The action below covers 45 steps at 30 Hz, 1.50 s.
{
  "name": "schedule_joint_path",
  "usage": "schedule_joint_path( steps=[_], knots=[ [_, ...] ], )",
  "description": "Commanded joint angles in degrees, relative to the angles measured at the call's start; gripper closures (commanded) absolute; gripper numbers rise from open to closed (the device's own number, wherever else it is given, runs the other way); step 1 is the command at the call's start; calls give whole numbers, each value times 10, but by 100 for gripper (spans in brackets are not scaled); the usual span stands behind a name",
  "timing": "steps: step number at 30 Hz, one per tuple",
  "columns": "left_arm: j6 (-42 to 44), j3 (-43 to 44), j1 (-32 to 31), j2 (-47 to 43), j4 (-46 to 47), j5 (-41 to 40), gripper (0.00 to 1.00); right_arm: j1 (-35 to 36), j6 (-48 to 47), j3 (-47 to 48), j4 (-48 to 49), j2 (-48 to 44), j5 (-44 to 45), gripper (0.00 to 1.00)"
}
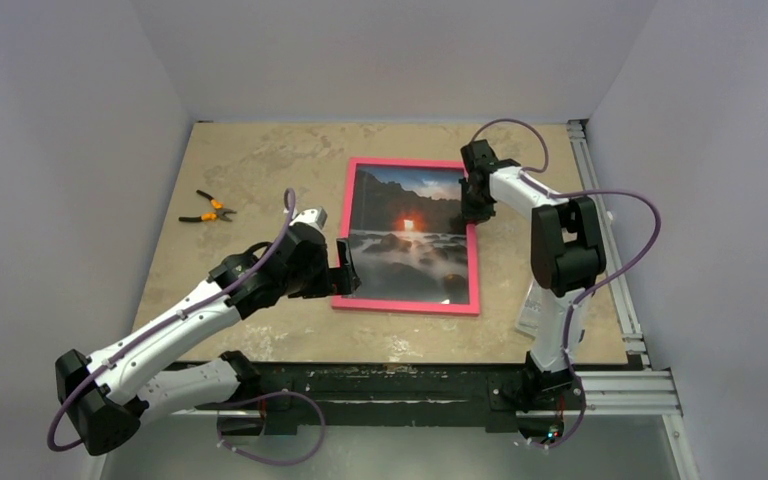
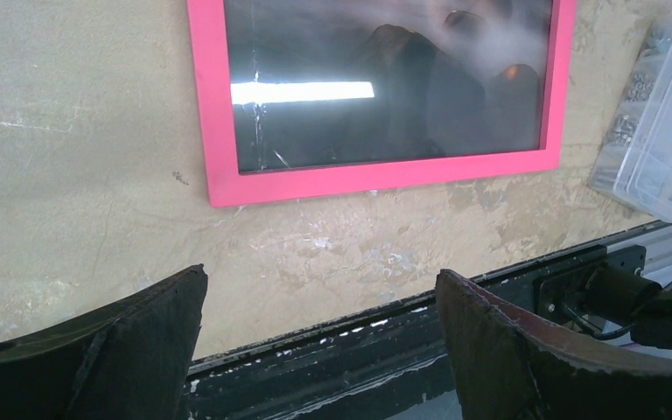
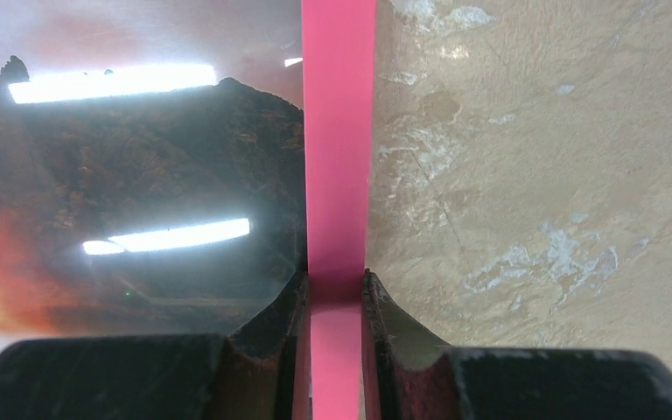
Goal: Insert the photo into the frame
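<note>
The pink frame [image 1: 474, 270] lies flat in the middle of the table, face up, with the photo [image 1: 410, 235] of a dark landscape and orange sun showing inside it. My right gripper [image 1: 476, 200] is shut on the frame's right rail [image 3: 339, 175]; the jaws straddle the rail, one over the glazed photo [image 3: 140, 157], one over the table. My left gripper [image 1: 348, 270] is open and empty just off the frame's left rail near its near-left corner [image 2: 227, 188]. Its fingers [image 2: 140, 341] hang above the tabletop.
Orange-handled pliers [image 1: 207, 209] lie at the far left of the table. A clear plastic box [image 2: 656, 149] of small parts sits near the right arm's base, and shows in the top view [image 1: 530, 310]. A black rail [image 1: 400, 385] runs along the front edge.
</note>
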Motion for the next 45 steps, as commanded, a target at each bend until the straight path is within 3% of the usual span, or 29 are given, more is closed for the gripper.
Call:
schedule_joint_path(
  steps=[1,3,7,9,15,18,24,32,36,45],
  knots=[
    [-5,-4,5,-2,17,4,0,4,-6,35,32,9,-24,96],
    [-6,-5,6,-4,16,2,0,4,-6,34,32,0,-25,89],
    [-5,-9,8,-6,24,5,0,4,-5,22,48,-33,-33,45],
    [-4,-14,11,-7,29,11,0,3,-4,24,43,-48,-35,30],
    [1,-41,27,-14,86,41,0,4,16,-13,49,-128,-65,17],
    [8,-66,51,-20,145,84,0,3,22,-61,67,-194,-85,3],
    [27,-136,144,-51,272,208,0,-24,41,-169,111,-313,-157,1],
    [35,-230,346,-156,381,330,0,-43,45,-277,117,-443,-192,1],
    [78,-245,410,-228,366,305,0,-46,42,-336,145,-533,-167,1],
    [268,-251,412,-328,280,87,0,-46,-27,-505,299,-746,-84,1]
  ],
)
